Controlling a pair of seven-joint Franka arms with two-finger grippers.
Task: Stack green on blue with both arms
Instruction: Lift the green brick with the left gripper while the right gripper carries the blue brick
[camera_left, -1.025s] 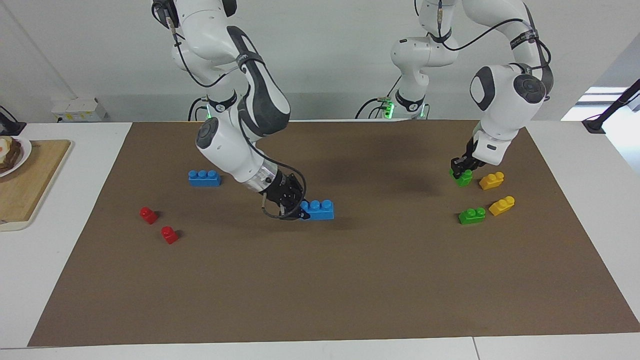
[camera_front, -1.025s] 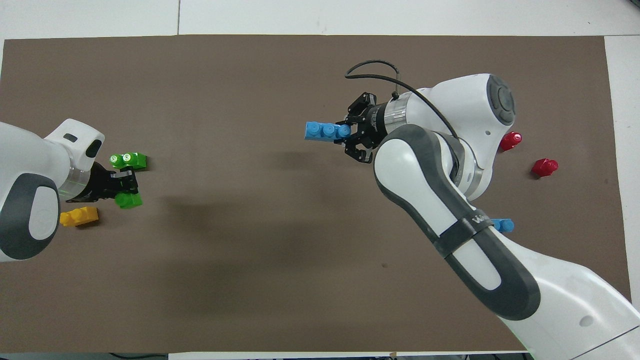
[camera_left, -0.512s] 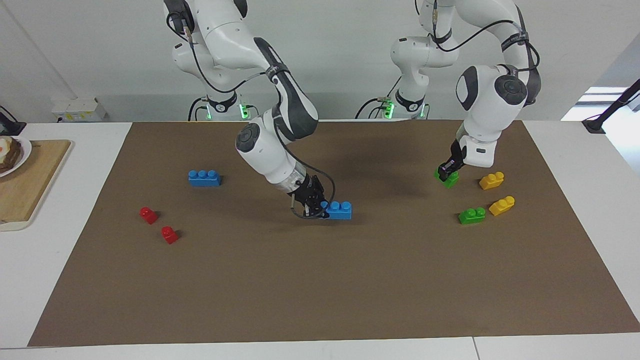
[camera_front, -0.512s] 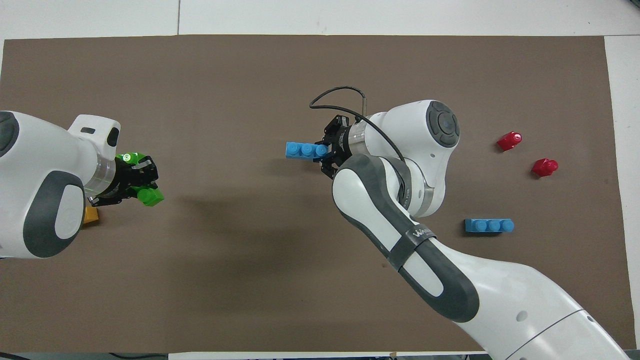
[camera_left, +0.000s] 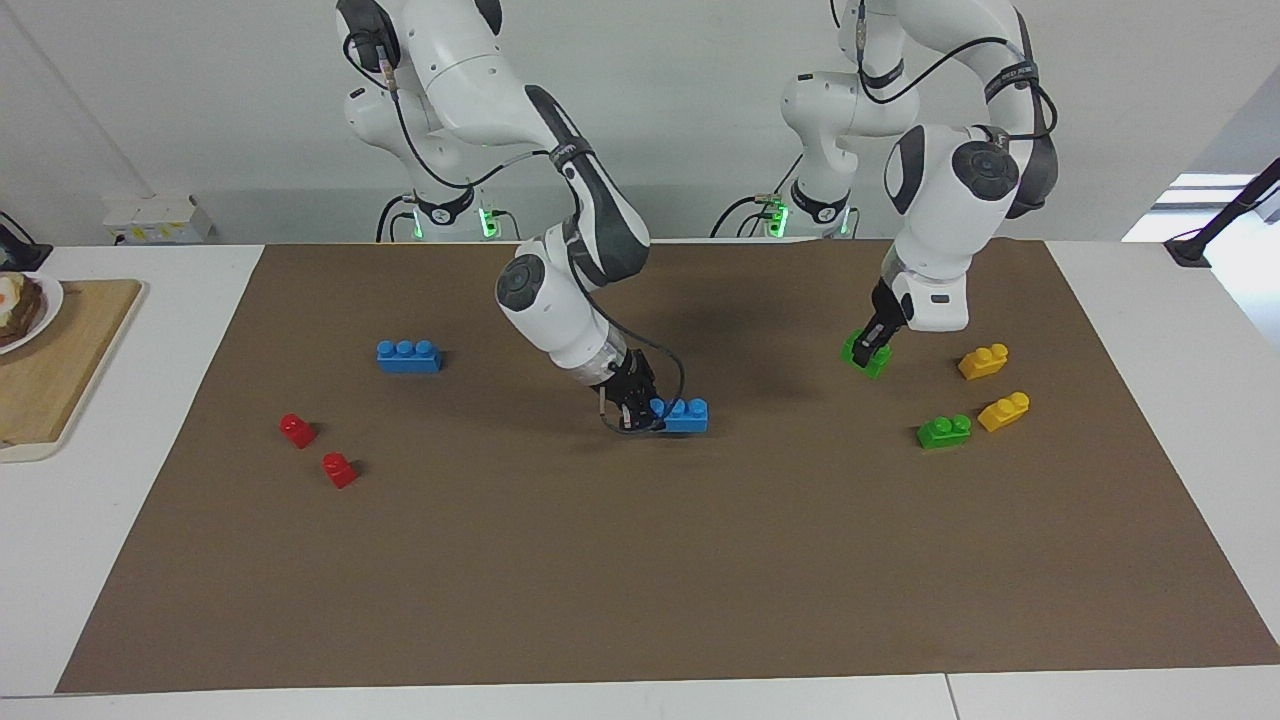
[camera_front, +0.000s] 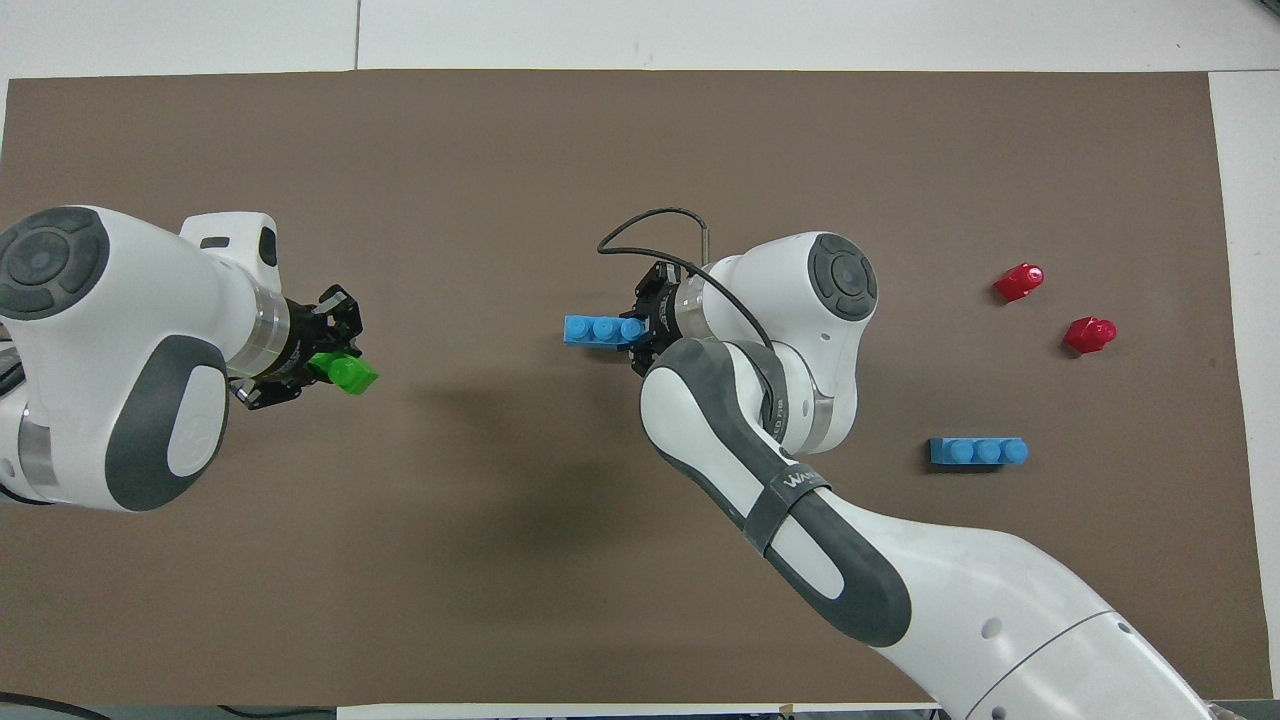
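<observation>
Bricks: 2 blue (camera_left: 686, 414), 2 green (camera_left: 866, 355), 2 yellow (camera_left: 983, 361), 2 red (camera_left: 297, 430); mat brown (camera_left: 640, 560).

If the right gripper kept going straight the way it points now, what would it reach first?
Apart from the blue brick it holds, the right gripper points mostly down at the mat, tilted toward the left arm's end. That line meets the bare mat first, before the left gripper and its green brick, though exact heights are unclear.

A white bench (camera_left: 1150, 330) carries a brown mat (camera_left: 640, 560). A plain white wall (camera_left: 200, 100) rises past the mat; a wooden board (camera_left: 50, 370) lies beside the mat.
</observation>
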